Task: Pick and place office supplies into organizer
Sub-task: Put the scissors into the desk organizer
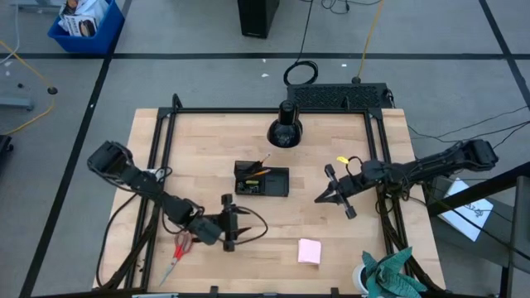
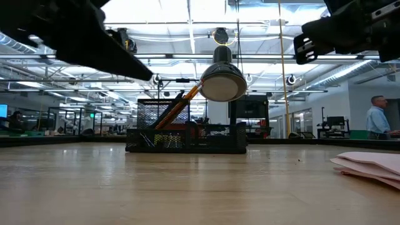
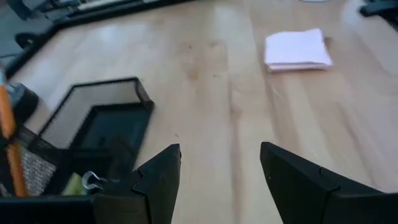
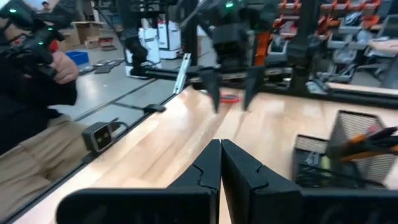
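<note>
The black mesh organizer (image 1: 262,180) stands mid-table, and orange pencils (image 1: 258,171) lean in its taller end (image 2: 178,109). A yellow-green bit (image 3: 74,183) lies in a low compartment. Red-handled scissors (image 1: 180,248) lie flat near the table's near-left edge, beside the left arm. The pink sticky-note pad (image 1: 309,251) lies flat toward the near right (image 3: 297,48). My left gripper (image 1: 238,222) is open and empty, between the scissors and the pad and nearer me than the organizer (image 3: 99,134). My right gripper (image 1: 319,199) is shut and empty, to the right of the organizer (image 4: 348,155).
A round black cone-shaped object (image 1: 284,132) stands beyond the organizer. A cup holding something green (image 1: 387,275) sits at the near-right corner. A black frame (image 1: 166,149) borders the table. A person (image 4: 31,87) sits beyond the table's edge. Bare wood lies between organizer and pad.
</note>
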You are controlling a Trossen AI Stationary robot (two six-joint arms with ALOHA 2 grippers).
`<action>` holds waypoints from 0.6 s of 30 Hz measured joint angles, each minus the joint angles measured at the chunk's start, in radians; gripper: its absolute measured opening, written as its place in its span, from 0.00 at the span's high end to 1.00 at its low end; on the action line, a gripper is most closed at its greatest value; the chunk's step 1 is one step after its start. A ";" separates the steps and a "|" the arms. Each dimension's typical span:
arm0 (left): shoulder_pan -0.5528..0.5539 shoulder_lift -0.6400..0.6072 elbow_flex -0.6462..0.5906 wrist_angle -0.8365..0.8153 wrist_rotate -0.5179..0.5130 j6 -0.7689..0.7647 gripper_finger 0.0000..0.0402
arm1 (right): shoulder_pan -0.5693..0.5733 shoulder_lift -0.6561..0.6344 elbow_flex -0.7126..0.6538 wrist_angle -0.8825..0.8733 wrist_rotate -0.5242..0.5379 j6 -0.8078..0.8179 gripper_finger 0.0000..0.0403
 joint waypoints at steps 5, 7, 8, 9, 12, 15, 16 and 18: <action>0.071 0.000 0.000 0.088 0.055 0.090 0.43 | 0.081 0.033 0.000 -0.005 0.010 0.040 0.99; 0.109 0.000 0.000 0.104 0.102 0.093 0.43 | 0.120 0.056 0.000 0.005 0.063 0.044 0.99; 0.126 0.000 0.000 0.110 0.120 0.086 0.43 | 0.137 0.066 0.000 0.001 0.098 0.043 0.99; 0.141 0.000 0.000 0.115 0.132 0.080 0.43 | 0.151 0.077 0.000 0.002 0.139 0.043 0.99; 0.177 0.000 0.000 0.114 0.181 0.060 0.43 | 0.184 0.111 0.000 0.002 0.228 0.045 0.99; 0.197 0.000 0.000 0.115 0.238 0.062 0.43 | 0.200 0.143 0.000 0.014 0.250 0.047 0.99; 0.199 0.000 0.000 0.115 0.245 0.071 0.43 | 0.207 0.151 0.000 0.017 0.267 0.054 0.99; 0.198 0.000 0.000 0.117 0.246 0.100 0.43 | 0.217 0.167 0.000 0.034 0.304 0.069 0.99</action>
